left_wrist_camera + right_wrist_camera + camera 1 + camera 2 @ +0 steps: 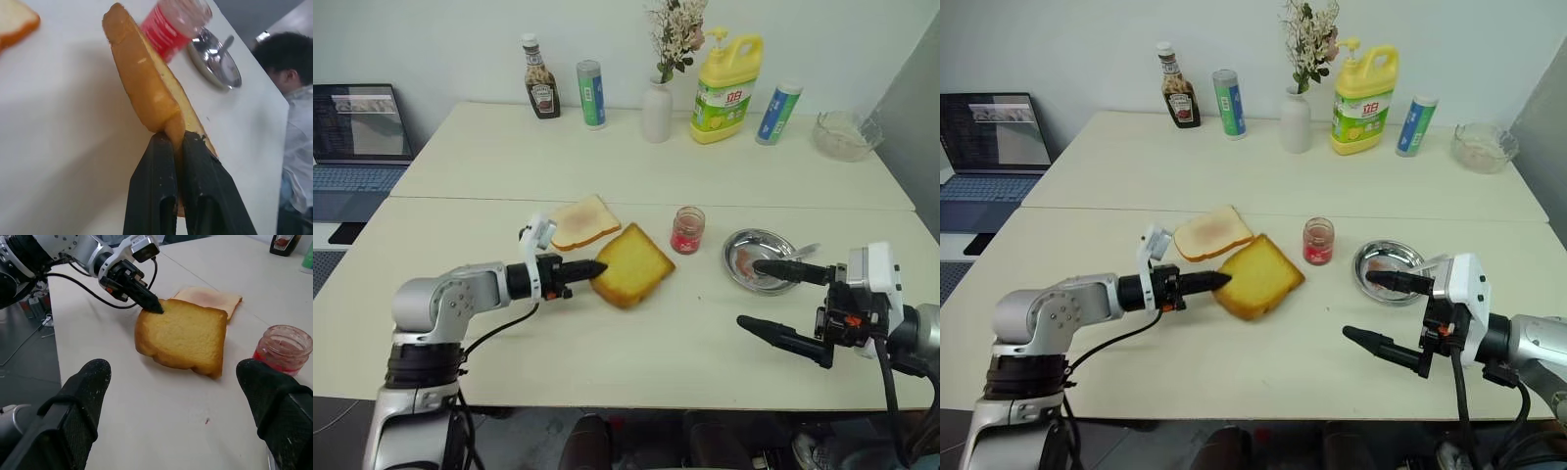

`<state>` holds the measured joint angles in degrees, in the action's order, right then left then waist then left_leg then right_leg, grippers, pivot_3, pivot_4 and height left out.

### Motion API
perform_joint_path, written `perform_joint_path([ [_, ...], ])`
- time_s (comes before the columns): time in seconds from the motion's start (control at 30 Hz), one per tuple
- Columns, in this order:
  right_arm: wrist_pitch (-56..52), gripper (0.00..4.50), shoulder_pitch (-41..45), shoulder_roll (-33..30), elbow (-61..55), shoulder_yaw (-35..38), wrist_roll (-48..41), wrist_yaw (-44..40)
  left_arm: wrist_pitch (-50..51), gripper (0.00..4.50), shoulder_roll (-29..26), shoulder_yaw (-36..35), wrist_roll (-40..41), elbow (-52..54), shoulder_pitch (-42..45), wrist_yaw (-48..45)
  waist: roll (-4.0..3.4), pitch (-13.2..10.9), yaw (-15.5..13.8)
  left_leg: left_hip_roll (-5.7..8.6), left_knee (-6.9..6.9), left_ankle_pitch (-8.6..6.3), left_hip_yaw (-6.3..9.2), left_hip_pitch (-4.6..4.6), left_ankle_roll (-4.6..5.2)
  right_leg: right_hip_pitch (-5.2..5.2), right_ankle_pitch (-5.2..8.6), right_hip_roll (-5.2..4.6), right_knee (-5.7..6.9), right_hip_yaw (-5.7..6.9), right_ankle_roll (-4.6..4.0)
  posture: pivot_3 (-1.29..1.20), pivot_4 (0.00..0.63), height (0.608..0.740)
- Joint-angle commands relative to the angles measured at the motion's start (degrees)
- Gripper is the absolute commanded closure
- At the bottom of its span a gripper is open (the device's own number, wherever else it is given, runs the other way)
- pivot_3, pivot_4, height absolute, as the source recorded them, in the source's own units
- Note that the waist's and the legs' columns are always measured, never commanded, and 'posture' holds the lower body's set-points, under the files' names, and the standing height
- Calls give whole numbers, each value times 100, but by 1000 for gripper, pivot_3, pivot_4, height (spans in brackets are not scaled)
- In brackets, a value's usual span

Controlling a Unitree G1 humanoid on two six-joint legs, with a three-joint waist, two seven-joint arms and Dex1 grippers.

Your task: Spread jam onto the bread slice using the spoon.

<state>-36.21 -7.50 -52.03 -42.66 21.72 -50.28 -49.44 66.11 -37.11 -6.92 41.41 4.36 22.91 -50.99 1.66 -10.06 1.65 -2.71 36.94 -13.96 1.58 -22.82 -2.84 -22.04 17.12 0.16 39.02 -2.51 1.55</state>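
Right gripper (781, 301) sits nearest me, well above the table's (636, 352) front right area, fingers spread wide, nothing between them. One finger reaches over the rim of the round steel dish (762, 260).

Left gripper (590, 269) is clamped tight on the near-left edge of the bread slice (633, 264). In my left wrist view both fingers (152, 188) pinch the crust with the slice standing out from them edge-on. The slice looks tilted, gripped edge up; whether the far edge rests on the table I can't tell.

The thinner pale slice (582, 221) lies flat just behind the held one, close to it or maybe touching at a corner.

The jam (687, 230) stands upright in its small clear jar, between the bread slice and the dish, apart from both.

The spoon (800, 253) lies in the dish, handle sticking out over the far-right rim. The bowl end is hard to make out.

Along the far edge of the table: ketchup bottle (541, 90), a blue-green tube (591, 94), a white vase with flowers (658, 106), a yellow detergent jug (726, 88), a second tube (777, 113), a glass bowl (845, 134). Laptop (357, 137) off to the far left.
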Motion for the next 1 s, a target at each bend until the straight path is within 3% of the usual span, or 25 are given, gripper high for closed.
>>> perform_joint_path([
  [0.03,-13,0,-186,-199,-198,261,-95,-245,-15,4484,-267,120,159,499,-384,-279,0,0,-1,0,-1,0,-2,0,0,0,0,-1,0,-2,0,0,150,740],
  [0.27,-21,0,-396,-381,-236,132,-18,-491,-362,4484,-403,595,-3,858,-988,-404,0,0,-5,0,0,0,-4,2,1,0,3,-3,-1,-3,3,0,150,740],
  [0.63,417,0,-817,-314,134,-118,790,-824,-625,4484,334,619,-173,530,-575,282,1,0,-17,2,3,0,-3,0,1,0,11,-3,-2,-2,18,0,150,740],
  [0.97,844,0,-1179,-94,269,-168,1165,-1047,-1048,4484,221,921,-510,454,-549,188,1,0,-16,2,3,0,-3,1,1,1,11,-2,-1,-3,18,0,150,740],
  [1.0,871,0,-1201,-82,274,-173,1182,-1058,-1110,4221,199,963,-586,430,-543,187,1,0,-17,2,3,0,-4,1,1,1,11,-2,-1,-4,17,0,150,740],
])
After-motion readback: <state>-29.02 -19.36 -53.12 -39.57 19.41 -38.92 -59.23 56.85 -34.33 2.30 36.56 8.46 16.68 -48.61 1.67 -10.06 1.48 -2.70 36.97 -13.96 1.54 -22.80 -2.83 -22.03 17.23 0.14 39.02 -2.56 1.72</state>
